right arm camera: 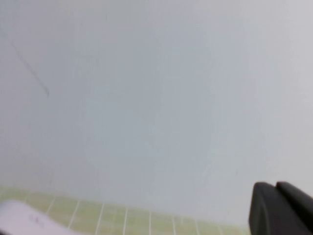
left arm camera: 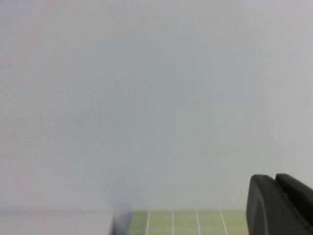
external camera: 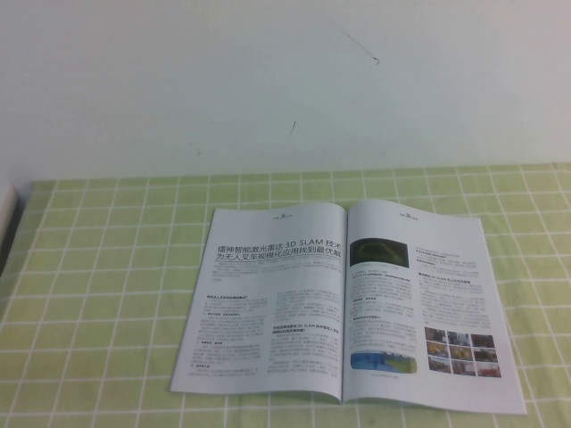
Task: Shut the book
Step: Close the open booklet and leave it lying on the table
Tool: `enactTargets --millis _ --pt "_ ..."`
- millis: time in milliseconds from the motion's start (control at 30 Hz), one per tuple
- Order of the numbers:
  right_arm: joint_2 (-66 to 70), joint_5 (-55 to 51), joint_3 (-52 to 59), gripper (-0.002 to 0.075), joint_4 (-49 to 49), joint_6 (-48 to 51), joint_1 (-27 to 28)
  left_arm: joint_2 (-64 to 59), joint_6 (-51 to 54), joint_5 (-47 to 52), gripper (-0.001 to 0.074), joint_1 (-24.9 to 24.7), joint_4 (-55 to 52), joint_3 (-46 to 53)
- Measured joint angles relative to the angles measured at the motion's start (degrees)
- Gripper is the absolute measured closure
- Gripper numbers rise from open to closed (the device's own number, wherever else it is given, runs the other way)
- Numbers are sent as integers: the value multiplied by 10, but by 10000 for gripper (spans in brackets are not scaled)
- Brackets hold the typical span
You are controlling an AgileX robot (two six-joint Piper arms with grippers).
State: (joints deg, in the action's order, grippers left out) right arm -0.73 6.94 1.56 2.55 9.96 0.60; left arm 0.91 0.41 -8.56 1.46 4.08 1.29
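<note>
An open book [external camera: 343, 303], a thin magazine with printed text and small photos, lies flat on the green checked tablecloth [external camera: 107, 267] at the middle and right of the table, its spine running away from me. Neither arm shows in the high view. My left gripper [left arm camera: 275, 178] appears in its wrist view as two black fingers pressed together, raised and facing the white wall, nothing held. My right gripper [right arm camera: 275, 185] looks the same in its wrist view, shut and empty, with a white corner of the book [right arm camera: 19, 215] just visible below.
A white wall [external camera: 285, 80] rises behind the table's far edge. A white object's edge [external camera: 5, 209] shows at the far left, and a pale slab [left arm camera: 54, 223] in the left wrist view.
</note>
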Motion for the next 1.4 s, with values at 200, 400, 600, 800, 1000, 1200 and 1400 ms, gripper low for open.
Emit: enactTargets --millis 200,400,600,800,1000,1200,1400 --pt "0 179 0 730 0 -12 0 0 0 -164 739 0 0 0" --pt "0 347 0 730 -25 -27 0 0 0 -325 739 0 33 0" --pt "0 359 -4 730 -36 5 0 0 -31 -272 739 0 64 -35" --pt "11 247 -109 730 -36 76 0 -14 30 -92 739 0 67 -180" --pt "96 17 -254 730 -40 76 0 -103 68 -17 739 0 29 -294" --pt "251 -215 -371 730 -69 66 0 -226 72 172 739 0 22 -370" --pt "411 -316 -427 730 -172 134 0 -350 86 293 739 0 118 -384"
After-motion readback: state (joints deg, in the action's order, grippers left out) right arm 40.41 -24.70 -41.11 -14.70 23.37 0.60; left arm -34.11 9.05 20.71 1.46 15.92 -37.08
